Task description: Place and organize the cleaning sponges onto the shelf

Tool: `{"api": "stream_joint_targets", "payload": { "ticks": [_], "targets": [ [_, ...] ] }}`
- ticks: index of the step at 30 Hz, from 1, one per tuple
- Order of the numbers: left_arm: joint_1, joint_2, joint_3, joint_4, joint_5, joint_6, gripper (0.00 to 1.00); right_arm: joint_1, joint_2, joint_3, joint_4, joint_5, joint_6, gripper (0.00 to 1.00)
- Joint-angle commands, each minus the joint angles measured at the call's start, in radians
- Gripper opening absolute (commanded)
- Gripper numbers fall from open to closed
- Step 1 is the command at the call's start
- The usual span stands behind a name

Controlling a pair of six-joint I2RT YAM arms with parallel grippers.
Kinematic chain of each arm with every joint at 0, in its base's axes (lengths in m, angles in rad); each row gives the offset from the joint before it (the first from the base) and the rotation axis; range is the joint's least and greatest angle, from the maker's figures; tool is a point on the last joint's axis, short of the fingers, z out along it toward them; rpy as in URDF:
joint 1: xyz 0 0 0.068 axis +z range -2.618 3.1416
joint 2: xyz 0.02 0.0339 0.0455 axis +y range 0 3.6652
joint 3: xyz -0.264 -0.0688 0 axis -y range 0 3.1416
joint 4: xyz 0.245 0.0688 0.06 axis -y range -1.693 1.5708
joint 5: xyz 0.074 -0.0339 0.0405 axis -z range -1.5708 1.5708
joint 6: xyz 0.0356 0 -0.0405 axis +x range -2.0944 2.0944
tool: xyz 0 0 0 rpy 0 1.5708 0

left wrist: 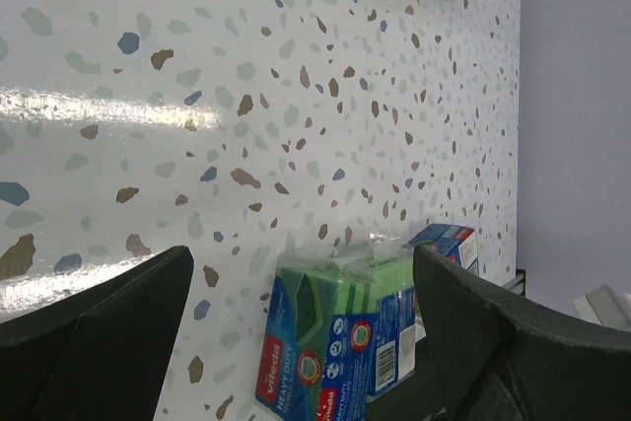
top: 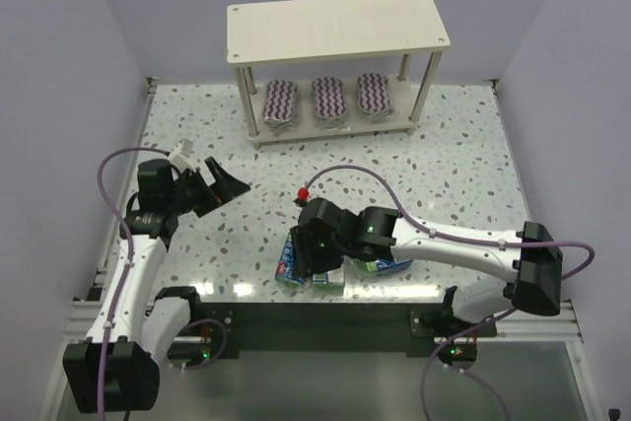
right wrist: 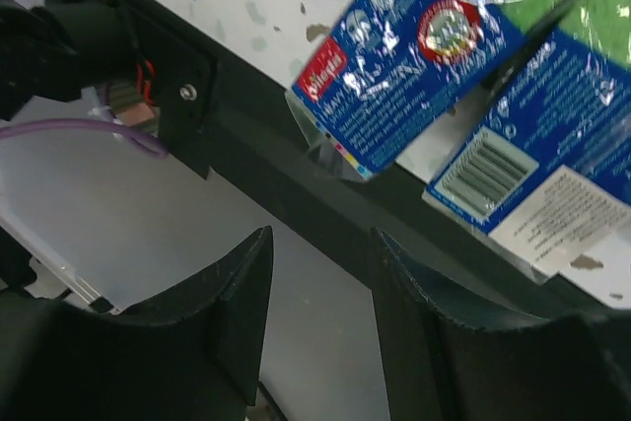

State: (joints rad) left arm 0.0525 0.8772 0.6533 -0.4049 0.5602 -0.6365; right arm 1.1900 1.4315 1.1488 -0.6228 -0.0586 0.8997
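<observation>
Green-and-blue packs (left wrist: 340, 327) are bunched at bottom centre of the overhead view. The right gripper (right wrist: 320, 248) is poised over them, jaws half parted, nothing pinched. The left gripper (top: 225, 182), mid left, is spread wide and empty. One pack should be gripped squarely across its narrow sides, clear of its neighbours, then carried to the shelf (top: 335, 27) at top centre.

Robotics lab cell: pale enclosure walls (top: 59, 96), speckled tabletop (top: 444, 165), aluminium frame rails (top: 87, 305) (purple cabling (top: 104, 170) alongside).
</observation>
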Motion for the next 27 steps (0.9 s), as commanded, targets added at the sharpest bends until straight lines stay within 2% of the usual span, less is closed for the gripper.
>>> {"api": "stream_joint_targets", "payload": {
  "ticks": [1, 5, 15, 22, 27],
  "targets": [
    [0.007, -0.029, -0.009, -0.003, 0.033, -0.009, 0.98, 0.049, -0.056, -0.017, -0.044, 0.115, 0.108, 0.47],
    [0.007, -0.03, 0.002, 0.008, 0.037, -0.019, 0.99, 0.109, -0.029, -0.026, -0.041, 0.178, 0.168, 0.47],
    [0.007, -0.009, 0.043, -0.028, 0.032, 0.004, 0.98, 0.112, 0.0, -0.138, 0.092, 0.374, 0.384, 0.49],
    [0.007, 0.003, 0.057, -0.044, 0.026, 0.021, 0.99, 0.112, 0.055, -0.176, 0.231, 0.43, 0.432, 0.49],
    [0.007, 0.008, 0.066, -0.055, 0.021, 0.035, 0.99, 0.109, 0.11, -0.163, 0.224, 0.45, 0.449, 0.48]
  ]
}}
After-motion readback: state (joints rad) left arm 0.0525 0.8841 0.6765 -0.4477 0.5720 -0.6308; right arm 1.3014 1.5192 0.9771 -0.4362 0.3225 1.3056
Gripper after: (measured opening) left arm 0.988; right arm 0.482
